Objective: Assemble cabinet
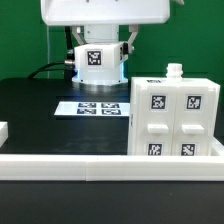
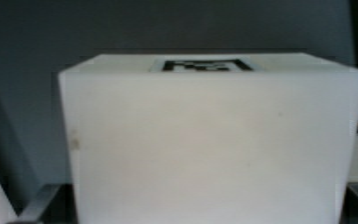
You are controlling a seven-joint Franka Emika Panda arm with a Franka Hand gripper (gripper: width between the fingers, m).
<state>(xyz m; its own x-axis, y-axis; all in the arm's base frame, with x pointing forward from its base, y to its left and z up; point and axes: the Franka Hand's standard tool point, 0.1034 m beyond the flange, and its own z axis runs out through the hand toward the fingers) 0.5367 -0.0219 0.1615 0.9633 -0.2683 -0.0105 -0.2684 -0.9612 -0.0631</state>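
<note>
The large white cabinet box [image 1: 175, 120] stands at the exterior view's right, with four tagged panels on its near face and a small knob on top. My gripper [image 1: 97, 58] is at the back centre, its jaws closed against the two sides of a smaller white cabinet block [image 1: 97, 68] with one tag. In the wrist view this block [image 2: 211, 140] fills the picture, its tag [image 2: 206, 66] on the far face. My dark fingers [image 2: 30, 202] show only at its two lower corners. The block hangs well above the table.
The marker board [image 1: 92, 107] lies flat on the black table between the held block and the front. A white rail [image 1: 100, 163] runs along the front edge, with a short white piece [image 1: 4, 130] at the exterior view's left.
</note>
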